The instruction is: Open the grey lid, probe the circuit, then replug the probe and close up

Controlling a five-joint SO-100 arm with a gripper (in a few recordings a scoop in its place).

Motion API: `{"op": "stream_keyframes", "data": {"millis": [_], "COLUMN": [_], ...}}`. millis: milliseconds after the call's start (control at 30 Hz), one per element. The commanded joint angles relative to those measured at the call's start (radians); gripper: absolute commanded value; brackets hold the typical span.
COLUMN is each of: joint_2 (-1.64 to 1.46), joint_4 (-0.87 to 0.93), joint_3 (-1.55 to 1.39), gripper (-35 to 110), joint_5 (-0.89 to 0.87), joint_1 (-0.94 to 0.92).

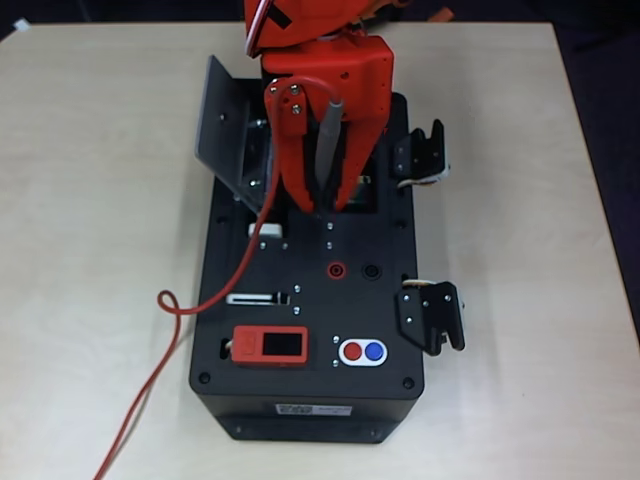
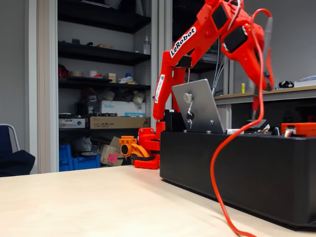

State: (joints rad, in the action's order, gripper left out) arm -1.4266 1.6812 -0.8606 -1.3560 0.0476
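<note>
The pincer point(image 1: 325, 205) is clamped on the probe point(image 1: 328, 140), a light, stiff rod best held mid-body, though its red wire point(image 1: 190, 305) may drag.

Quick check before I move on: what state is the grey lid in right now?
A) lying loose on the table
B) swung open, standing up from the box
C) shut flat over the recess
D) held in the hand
B: the grey lid stands tilted up from the black box at the edge of the open recess, its knob showing in the fixed view, while the hand holds the probe over that recess.
</note>
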Motion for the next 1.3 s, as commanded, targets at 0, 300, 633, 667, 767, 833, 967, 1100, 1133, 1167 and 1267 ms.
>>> {"op": "stream_keyframes", "data": {"millis": [0,300,633,667,767,833,967,1100,1133,1167,1267], "joint_2": [-0.11,-0.236,-0.469,-0.488,-0.535,-0.563,-0.621,-0.676,-0.689,-0.699,-0.721], "joint_4": [0.029,0.075,-0.048,-0.061,-0.087,-0.103,-0.138,-0.178,-0.187,-0.195,-0.212], "joint_3": [-0.031,-0.13,-0.483,-0.512,-0.578,-0.617,-0.699,-0.784,-0.802,-0.818,-0.85], "gripper": [0,0,0,0,0,0,0,0,0,0,0], "joint_5": [0.04,0.109,0.067,0.066,0.063,0.063,0.067,0.081,0.084,0.087,0.1], "joint_1": [-0.028,-0.071,-0.017,-0.014,-0.008,-0.005,-0.003,-0.003,-0.005,-0.006,-0.011]}}
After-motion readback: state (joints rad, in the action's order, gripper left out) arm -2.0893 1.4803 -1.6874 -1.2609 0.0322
